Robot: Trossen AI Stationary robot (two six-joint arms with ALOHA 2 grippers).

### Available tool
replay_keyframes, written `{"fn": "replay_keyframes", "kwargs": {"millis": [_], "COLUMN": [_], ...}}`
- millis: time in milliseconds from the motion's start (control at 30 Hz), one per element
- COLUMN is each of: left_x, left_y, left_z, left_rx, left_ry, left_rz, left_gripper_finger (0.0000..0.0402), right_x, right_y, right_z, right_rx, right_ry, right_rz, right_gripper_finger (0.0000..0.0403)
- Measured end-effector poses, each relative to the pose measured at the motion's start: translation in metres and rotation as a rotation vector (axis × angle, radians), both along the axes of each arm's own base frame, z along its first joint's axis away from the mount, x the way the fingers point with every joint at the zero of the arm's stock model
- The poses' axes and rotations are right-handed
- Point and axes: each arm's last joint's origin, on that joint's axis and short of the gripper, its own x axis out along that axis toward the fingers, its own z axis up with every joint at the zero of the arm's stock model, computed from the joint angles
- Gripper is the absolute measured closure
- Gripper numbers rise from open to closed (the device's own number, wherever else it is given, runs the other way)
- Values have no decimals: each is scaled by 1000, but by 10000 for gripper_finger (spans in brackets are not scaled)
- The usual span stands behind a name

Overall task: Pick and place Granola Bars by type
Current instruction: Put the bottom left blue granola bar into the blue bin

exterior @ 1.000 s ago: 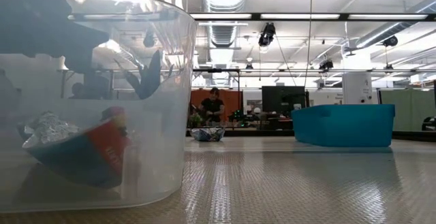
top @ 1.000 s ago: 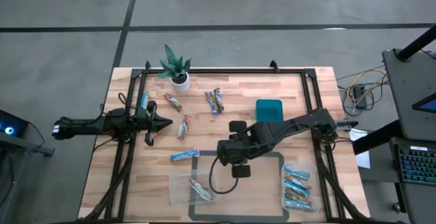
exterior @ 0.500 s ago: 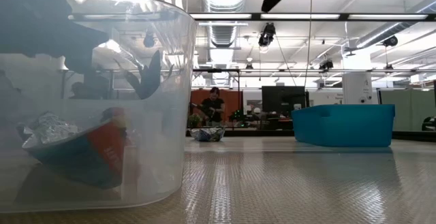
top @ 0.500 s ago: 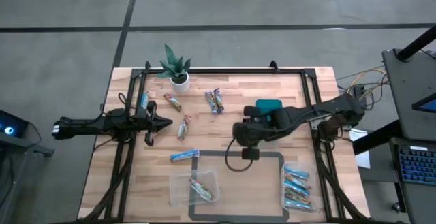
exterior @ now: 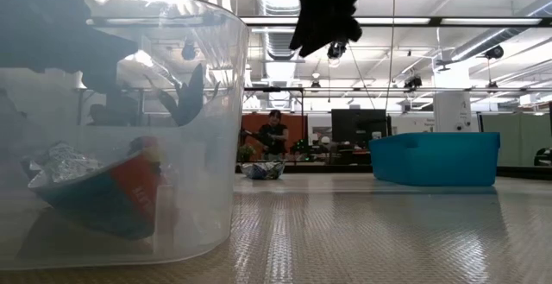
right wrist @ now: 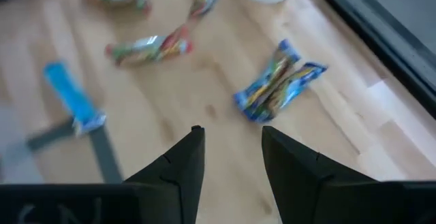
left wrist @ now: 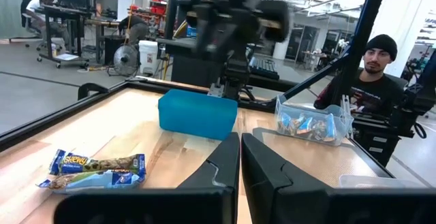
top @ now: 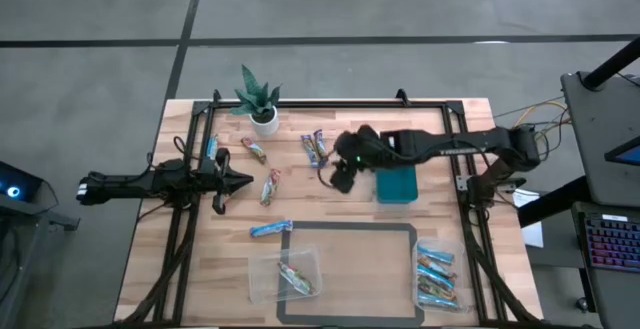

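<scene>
- Right gripper, fingers apart and empty, hovers over the wooden table
- A pair of granola bars lies near it, at its 11 o'clock
- Left gripper waits closed, well apart at 9 o'clock

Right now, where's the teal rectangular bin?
In the high view, the teal rectangular bin sits right of table centre, partly under the right gripper's arm, beyond the taped rectangle.
</scene>
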Motion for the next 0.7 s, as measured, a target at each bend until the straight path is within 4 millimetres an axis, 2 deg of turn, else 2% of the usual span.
{"fn": "replay_keyframes", "kwargs": {"millis": [167,300,433,700], "left_x": [0,0,0,0], "left_y": [0,0,0,0], "left_z": [0,0,0,0], "left_rx": [0,0,0,0], "left_ry": [-1,0,-1,0], "left_rz": [0,0,0,0], "left_gripper_finger": [402,402,402,402], "right_x": [-3,-12,-18,-18], "right_y": [-29,-41,-43,-41], "right_z": [-3,-12,-18,-15], "right_rx": [64,154,247,210], "right_ry": [-27,-17,4,23], "right_rz": [-156,-237,-163,-87], "right_gripper_finger": [266,266,266,266]}}
